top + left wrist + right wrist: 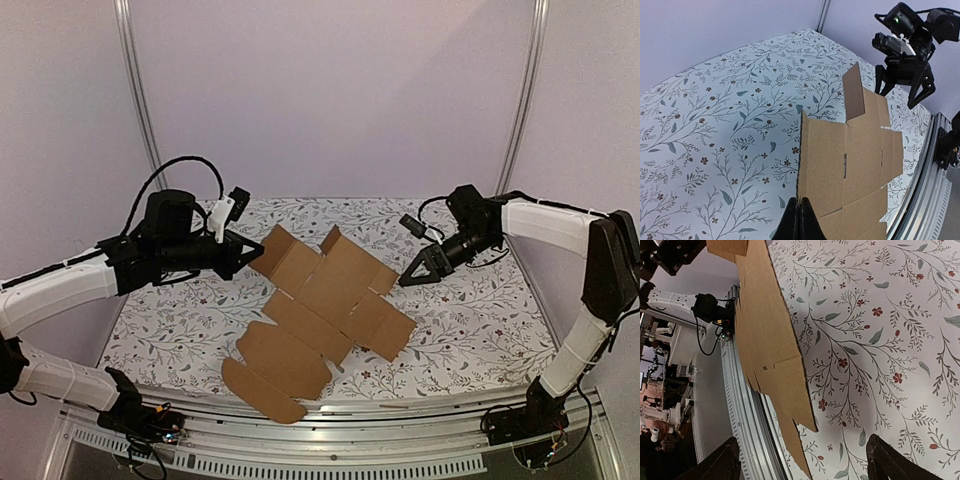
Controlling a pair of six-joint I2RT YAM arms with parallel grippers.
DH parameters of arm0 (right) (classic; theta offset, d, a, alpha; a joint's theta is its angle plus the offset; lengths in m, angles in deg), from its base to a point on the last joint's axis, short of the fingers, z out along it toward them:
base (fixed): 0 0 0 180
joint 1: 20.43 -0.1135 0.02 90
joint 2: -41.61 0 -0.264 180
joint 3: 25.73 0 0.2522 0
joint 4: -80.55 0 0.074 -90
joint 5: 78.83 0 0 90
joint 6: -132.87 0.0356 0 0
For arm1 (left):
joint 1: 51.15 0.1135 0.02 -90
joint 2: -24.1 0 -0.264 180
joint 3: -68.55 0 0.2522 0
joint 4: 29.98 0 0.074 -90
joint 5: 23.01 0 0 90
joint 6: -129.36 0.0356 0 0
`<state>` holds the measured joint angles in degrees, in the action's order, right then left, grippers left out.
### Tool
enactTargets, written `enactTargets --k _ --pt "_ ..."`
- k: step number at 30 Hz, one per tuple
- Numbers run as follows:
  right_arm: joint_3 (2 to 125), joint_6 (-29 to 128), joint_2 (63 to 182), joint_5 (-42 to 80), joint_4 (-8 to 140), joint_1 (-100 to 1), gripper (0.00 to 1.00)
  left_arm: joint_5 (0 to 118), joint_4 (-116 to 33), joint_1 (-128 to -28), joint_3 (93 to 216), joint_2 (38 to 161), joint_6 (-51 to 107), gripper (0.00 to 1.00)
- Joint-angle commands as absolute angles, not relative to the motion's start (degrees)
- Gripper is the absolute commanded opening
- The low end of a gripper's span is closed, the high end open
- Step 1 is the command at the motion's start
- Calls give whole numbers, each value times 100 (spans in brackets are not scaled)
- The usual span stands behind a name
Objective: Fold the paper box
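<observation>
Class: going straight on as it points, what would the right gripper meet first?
Probably the paper box, at its nearest flap edge; the open right gripper aims there, though height is unclear.

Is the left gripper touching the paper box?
Touching. The left wrist view shows the left gripper shut on a raised flap of the paper box.

Matt brown cardboard, unprinted and dry-looking, its creases pressed in: that is your paper box point(322, 300), held up over a cloth-like table cover point(480, 330) printed with grey leaves and small red flowers, flat and matt in finish. On your left gripper point(800, 220) and right gripper point(408, 280) you see dull black plastic fingers; the arm shells point(50, 290) look like smooth white plastic with a faint sheen. Along the near edge a ribbed metal rail point(330, 418) gleams silver. The far wall point(330, 100) is plain, pale and matt.
</observation>
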<state>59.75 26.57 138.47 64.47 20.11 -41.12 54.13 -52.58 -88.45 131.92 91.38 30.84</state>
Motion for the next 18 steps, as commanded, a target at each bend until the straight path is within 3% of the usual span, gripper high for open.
enactTargets --k 1,5,9,18 --pt "6230 2799 14072 6753 1967 -4203 82 5555 -4839 -8929 13071 9123 2960 0" --pt "6344 2856 14241 6873 1979 -4291 67 5607 -4737 -8928 13023 9133 2922 0" --pt "6356 2963 14277 6832 2170 -4320 60 5597 -4693 -8927 12996 9159 2886 0" --pt "6630 3326 14507 6232 2569 -4317 65 5546 -4629 -8929 12984 9157 2840 0"
